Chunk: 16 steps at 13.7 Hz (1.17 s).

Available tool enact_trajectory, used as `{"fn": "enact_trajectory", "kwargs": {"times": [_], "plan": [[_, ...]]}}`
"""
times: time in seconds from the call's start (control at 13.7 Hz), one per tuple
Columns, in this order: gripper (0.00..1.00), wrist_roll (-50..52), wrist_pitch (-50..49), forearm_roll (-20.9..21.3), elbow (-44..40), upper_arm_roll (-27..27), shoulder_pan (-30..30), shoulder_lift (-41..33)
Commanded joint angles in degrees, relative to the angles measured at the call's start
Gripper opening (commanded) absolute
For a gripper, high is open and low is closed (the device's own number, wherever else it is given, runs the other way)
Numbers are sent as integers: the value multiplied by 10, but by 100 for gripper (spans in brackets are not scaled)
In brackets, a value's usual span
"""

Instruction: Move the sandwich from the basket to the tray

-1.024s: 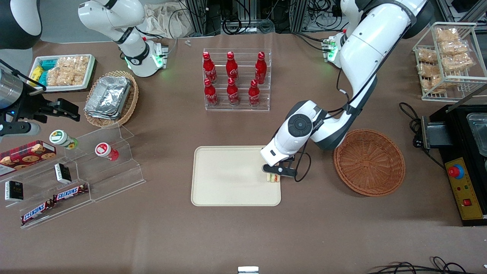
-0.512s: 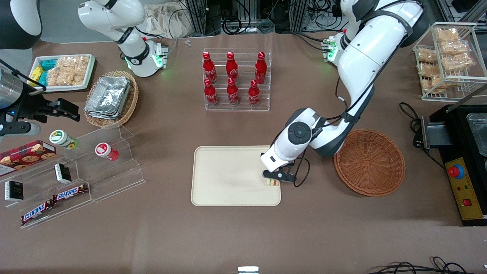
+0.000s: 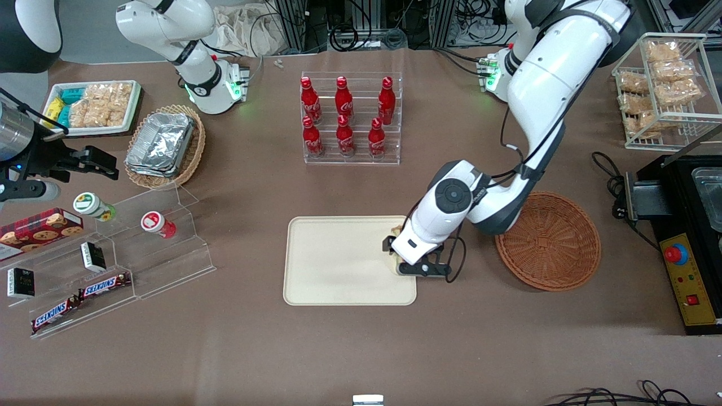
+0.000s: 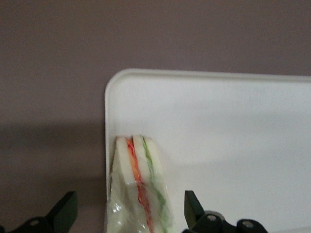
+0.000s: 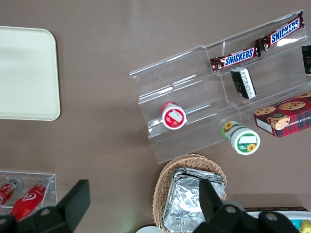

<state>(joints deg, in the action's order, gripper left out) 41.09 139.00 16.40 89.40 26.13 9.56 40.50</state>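
Right wrist view: Snickers bars (image 5: 256,46) (two).

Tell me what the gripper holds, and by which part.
Nothing. The gripper is open over the tray, its fingers standing clear on either side of the sandwich, which lies on the tray at its edge.

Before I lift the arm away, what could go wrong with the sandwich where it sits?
The sandwich lies right against the tray rim at its edge toward the basket, so a nudge could tip it onto the table. The open tool straddles it with its fingers close by; a slanted retreat might catch the clear wrap and drag it off. A straight rise looks safest.
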Motion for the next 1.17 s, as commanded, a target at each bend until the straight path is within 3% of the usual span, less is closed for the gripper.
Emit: {"fn": "enact_trajectory", "kwargs": {"times": [0.0, 0.51, 0.73, 0.88, 1.1], "plan": [[99, 18, -58, 0, 3, 0, -34, -66], [99, 5, -200, -40, 1, 3, -109, -186], [99, -89, -313, -97, -17, 0, -133, -232], [99, -131, -386, -110, -27, -5, -140, -260], [99, -227, -470, -152, -22, -114, -111, -320]]}}
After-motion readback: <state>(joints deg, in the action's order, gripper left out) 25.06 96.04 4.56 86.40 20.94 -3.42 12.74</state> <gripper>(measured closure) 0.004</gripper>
